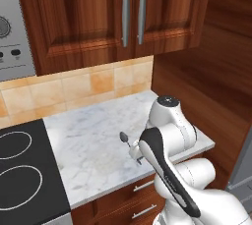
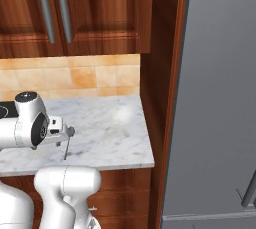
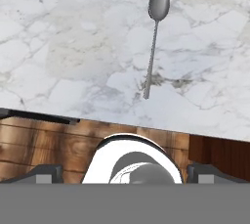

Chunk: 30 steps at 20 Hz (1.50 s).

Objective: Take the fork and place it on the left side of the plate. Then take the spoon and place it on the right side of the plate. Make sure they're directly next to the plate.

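Note:
The spoon [image 3: 155,37], all grey with an oval bowl, lies flat on the marble counter [image 3: 58,47], handle pointing toward the front edge. Its bowl [image 1: 124,137] shows just left of my arm in the left base view. In the right base view its thin handle [image 2: 66,150] shows below my hand. My gripper [image 3: 126,174] hangs above the counter's front edge, well short of the spoon. It is open, with its dark fingertips [image 3: 46,173] far apart and nothing between them. The fork and the plate are out of view.
A black cooktop [image 1: 19,170] borders the counter on the left. A wooden side panel [image 1: 197,81] and a grey fridge [image 2: 220,98] close off the right. Wall cabinets [image 1: 128,13] hang over the tiled backsplash. Drawers [image 1: 142,187] sit under the counter edge.

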Available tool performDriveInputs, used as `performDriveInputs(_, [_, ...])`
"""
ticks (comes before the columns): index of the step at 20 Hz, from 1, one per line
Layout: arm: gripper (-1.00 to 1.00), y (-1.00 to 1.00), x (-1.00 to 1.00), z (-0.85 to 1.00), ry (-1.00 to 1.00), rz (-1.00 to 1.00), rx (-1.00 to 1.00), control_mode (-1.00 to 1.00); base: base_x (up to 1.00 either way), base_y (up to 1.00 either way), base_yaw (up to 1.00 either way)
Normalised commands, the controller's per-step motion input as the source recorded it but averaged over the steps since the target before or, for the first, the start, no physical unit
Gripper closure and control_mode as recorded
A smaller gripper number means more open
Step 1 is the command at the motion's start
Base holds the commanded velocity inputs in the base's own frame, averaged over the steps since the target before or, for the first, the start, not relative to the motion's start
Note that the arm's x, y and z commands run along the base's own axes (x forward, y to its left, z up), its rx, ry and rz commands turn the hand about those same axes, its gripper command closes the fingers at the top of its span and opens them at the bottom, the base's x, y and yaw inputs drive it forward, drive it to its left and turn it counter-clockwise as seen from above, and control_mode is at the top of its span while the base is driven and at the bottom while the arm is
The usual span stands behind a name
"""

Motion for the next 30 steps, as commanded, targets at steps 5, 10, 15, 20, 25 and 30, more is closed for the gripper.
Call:
performDriveInputs(5, [-1.0, 0.0, 0.0, 0.0, 0.0, 0.0, 0.0, 1.0, 0.0, 0.0, 0.0])
performDriveInputs(10, [-1.0, 0.0, 0.0, 0.0, 0.0, 0.0, 0.0, -1.0, 0.0, 0.0, 0.0])
performDriveInputs(15, [-1.0, 0.0, 0.0, 0.0, 0.0, 0.0, 0.0, -1.0, 0.0, 0.0, 0.0])
performDriveInputs(20, [-1.0, 0.0, 0.01, -0.02, 0.0, 0.0, 0.01, -1.0, 0.0, 0.0, 0.0])
performDriveInputs(25, [-1.0, -0.01, 0.47, -0.11, 0.0, 0.01, 0.0, -1.0, 0.0, 0.0, 0.0])
performDriveInputs(30, [-1.0, -0.02, 0.58, -0.12, 0.07, 0.0, -0.05, -1.0, 0.0, 0.0, 0.0])
